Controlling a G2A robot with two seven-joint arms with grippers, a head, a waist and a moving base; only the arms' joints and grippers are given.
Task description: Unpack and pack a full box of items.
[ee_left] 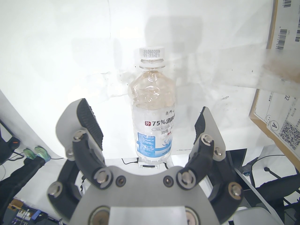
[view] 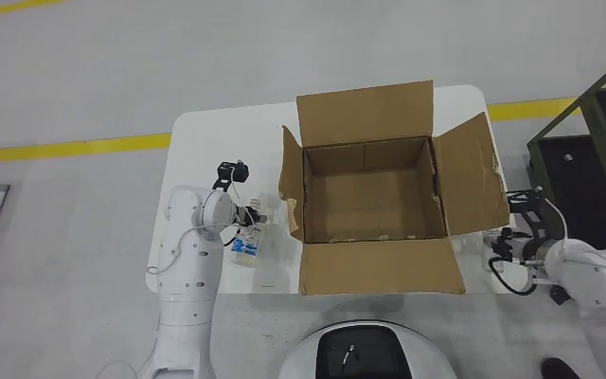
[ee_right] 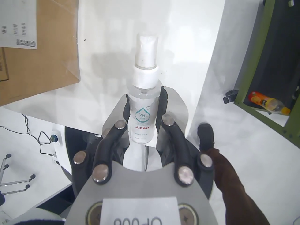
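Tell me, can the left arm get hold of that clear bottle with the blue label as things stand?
Probably yes. The left tool is open, with the bottle lying between its fingers on the table, and nothing in between.

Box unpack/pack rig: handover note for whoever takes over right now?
Box: centre of the table, all four flaps open, floor bare in the top view.
Left gripper: jaws open on either side of the clear bottle, not touching it. The bottle is on the table beside the left flap.
Right gripper: shut on the spray bottle, near the table's right edge, outside the box.
Done: unpacking looks finished.
Left: probably packing both bottles back in.
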